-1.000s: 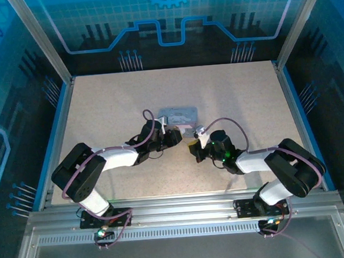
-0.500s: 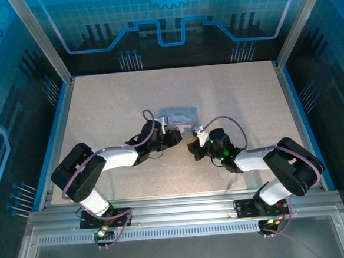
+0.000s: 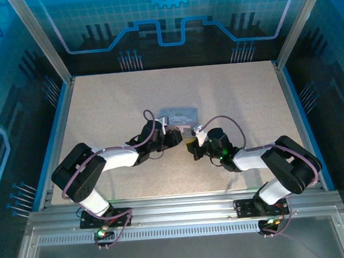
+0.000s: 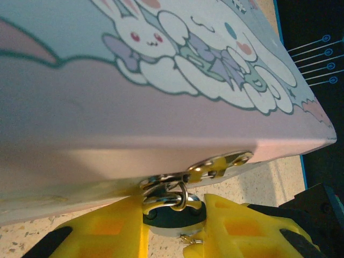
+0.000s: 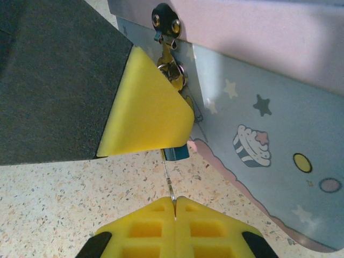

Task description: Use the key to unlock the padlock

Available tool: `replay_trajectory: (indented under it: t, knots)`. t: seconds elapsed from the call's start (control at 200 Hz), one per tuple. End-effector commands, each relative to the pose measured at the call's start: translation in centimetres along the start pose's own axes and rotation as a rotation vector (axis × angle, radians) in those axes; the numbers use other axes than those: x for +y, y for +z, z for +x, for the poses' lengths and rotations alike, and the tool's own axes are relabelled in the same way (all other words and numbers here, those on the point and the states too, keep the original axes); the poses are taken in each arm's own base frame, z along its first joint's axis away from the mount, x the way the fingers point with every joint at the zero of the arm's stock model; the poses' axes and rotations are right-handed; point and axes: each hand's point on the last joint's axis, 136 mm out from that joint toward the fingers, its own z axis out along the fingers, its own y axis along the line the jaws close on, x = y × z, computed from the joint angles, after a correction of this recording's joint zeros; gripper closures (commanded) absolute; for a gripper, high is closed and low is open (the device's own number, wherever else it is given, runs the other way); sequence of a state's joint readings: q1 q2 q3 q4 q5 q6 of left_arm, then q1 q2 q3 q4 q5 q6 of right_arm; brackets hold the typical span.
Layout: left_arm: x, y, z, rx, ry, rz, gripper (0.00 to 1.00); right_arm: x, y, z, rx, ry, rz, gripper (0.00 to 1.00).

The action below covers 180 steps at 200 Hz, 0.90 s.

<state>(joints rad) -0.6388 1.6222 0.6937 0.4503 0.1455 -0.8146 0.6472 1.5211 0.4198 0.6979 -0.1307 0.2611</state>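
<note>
Centre of overhead frame: both arms meet at the near side of the pale blue-and-pink cartoon-print tin box (image 3: 178, 114) on the speckled beige bench (image 3: 234, 95). Left jaws pinch the tiny dark grey-blue padlock (image 4: 174, 214), bottom centre of the left wrist view. Its thin silver shackle (image 4: 180, 196) hangs from the tin's gold hasp (image 4: 217, 165), w/ yellow pads (image 4: 107, 231) either side. Right jaws, pressed together at bottom centre of the right wrist view, nip the thin dark metal key (image 5: 169, 180), blade pointing up at the padlock's underside. Over the past sec. the right arm has crept toward upper left, closing on the tin; left arm hasn't moved. Probable meaning: alignment done, insertion starting. Whether the tip is inside the keyhole can't be told, as the left pad covers that spot. Next calls for a straight push, then a turn.
</note>
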Motion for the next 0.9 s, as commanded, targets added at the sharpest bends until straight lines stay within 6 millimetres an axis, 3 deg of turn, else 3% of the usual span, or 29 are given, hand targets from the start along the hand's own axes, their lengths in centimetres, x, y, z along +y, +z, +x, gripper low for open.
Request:
replay_trajectory:
  t: [0.0,0.315,0.895]
  knots:
    - [-3.5,-1.0,-2.2,-0.073,0.026,0.092,0.72,-0.1,0.0,0.8,0.008,0.005,0.012,1.00]
    - [-3.5,-1.1,-2.2,-0.074,0.027,0.090,0.72,-0.3,-0.1,1.0,0.012,0.005,0.023,1.00]
    - [-3.6,-1.0,-2.0,-0.065,0.025,0.096,0.73,0.3,0.0,-1.7,-0.057,-0.011,-0.012,1.00]
